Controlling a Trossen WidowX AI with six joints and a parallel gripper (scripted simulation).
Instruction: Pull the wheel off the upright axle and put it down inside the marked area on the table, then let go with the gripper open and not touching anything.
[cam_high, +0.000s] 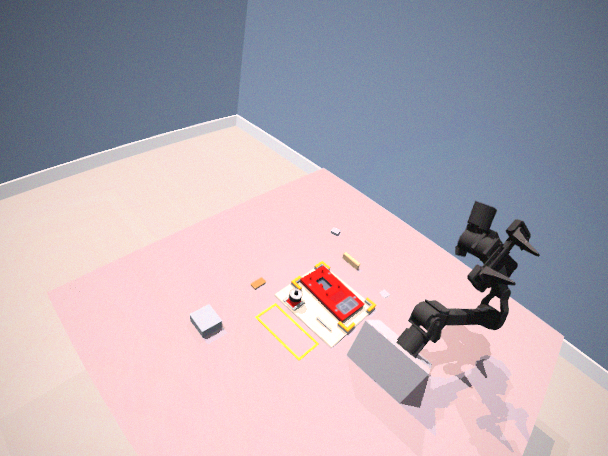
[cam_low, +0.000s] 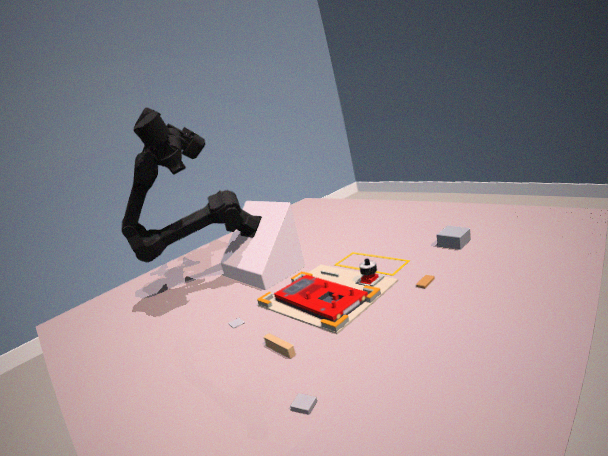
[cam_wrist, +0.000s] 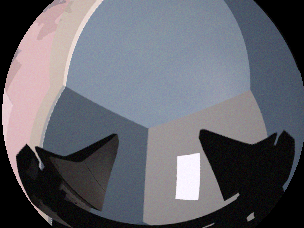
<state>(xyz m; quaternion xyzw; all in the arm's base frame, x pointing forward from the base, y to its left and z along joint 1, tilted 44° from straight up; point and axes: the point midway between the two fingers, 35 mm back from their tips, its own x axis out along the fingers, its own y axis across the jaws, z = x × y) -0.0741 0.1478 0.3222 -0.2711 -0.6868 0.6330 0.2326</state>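
Hovers high toward the wall-side edge of the pink worktop (cam_high: 175, 375) (cam_low: 425, 375) (cam_wrist: 30, 90), with gripper (cam_high: 526, 269) (cam_low: 186, 151) (cam_wrist: 159, 137) spread wide, holding nothing. Farther out, well inside the edges, shows the wheel (cam_high: 295, 297) (cam_low: 368, 269) on its axle, near the yellow marked area (cam_high: 296, 324) (cam_low: 381, 257).

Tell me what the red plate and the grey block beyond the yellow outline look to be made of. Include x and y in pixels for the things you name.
Red plate (cam_high: 336, 298) (cam_low: 306, 295): probably painted metal or hard plastic; its colour is even and its edges crisp, which fits either.
Grey block (cam_high: 206, 318) (cam_low: 453, 237): perhaps plastic or painted wood, matte, with plain flat faces and no visible grain or bright glint.
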